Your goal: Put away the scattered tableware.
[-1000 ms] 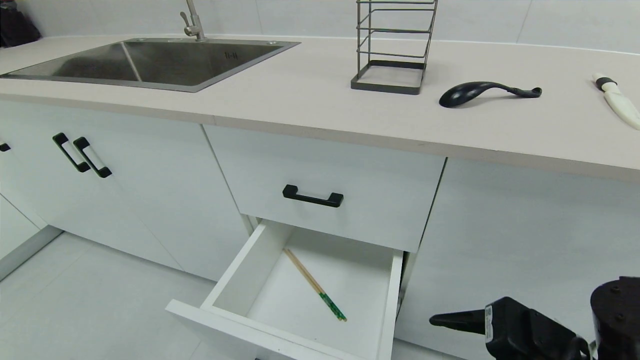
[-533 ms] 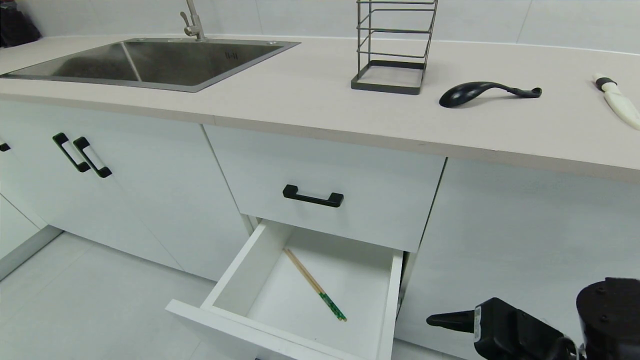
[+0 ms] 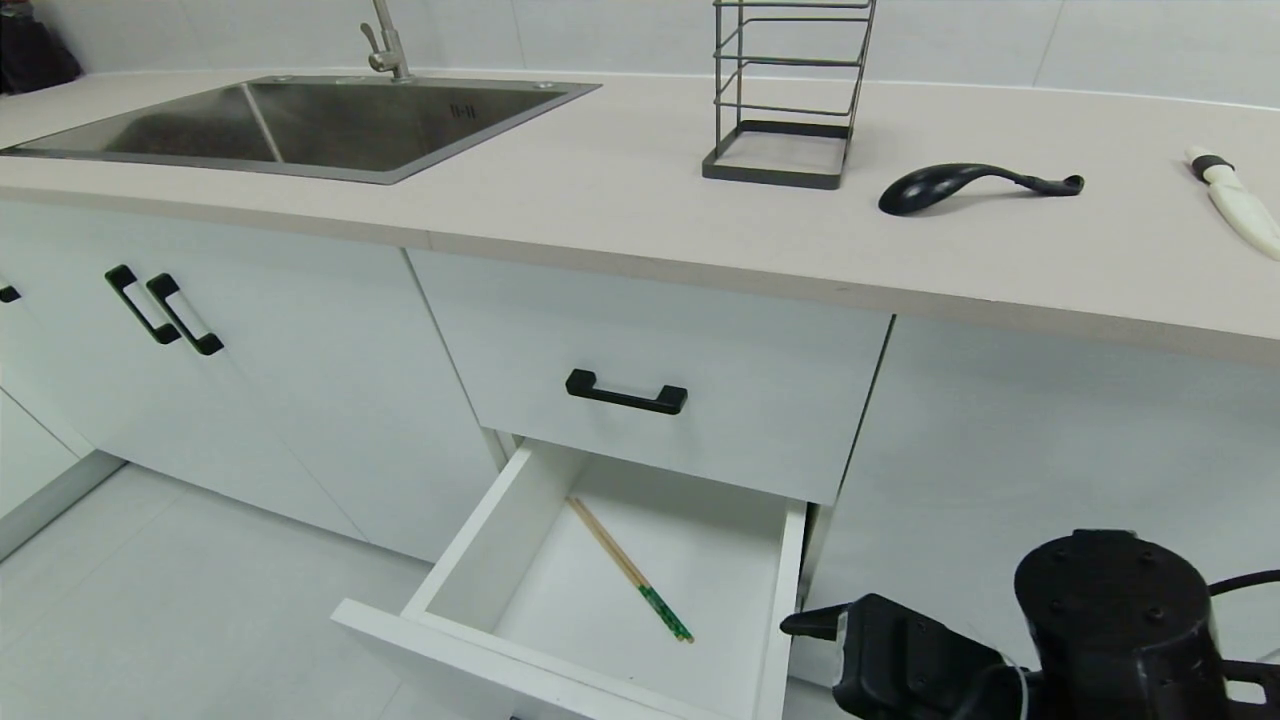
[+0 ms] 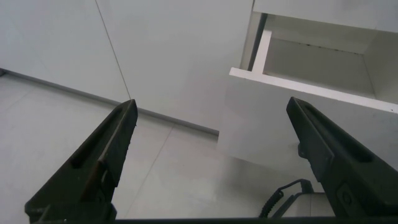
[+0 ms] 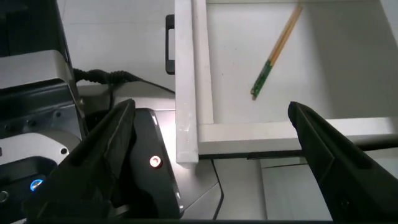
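The sink (image 3: 300, 120) sits at the left of the counter (image 3: 600, 210). Below, the low drawer (image 3: 470, 560) is pulled out, and the chopsticks (image 3: 630, 572) lie inside. Farther right on the counter are a wire rack (image 3: 790, 95), a black spoon (image 3: 960, 185) and a white knife (image 3: 1238, 203). The left gripper (image 4: 211, 102) and the right gripper (image 5: 211, 109) have their fingers spread wide and hold nothing.

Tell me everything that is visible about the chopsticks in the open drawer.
The chopsticks are one pair of thin, straight sticks that look like pale wood, each with a green patterned end. They lie flat and close side by side on the white floor of the open lower drawer, set diagonally, with the green ends toward the drawer's front. They touch only the drawer floor; no other item lies in the drawer with them.
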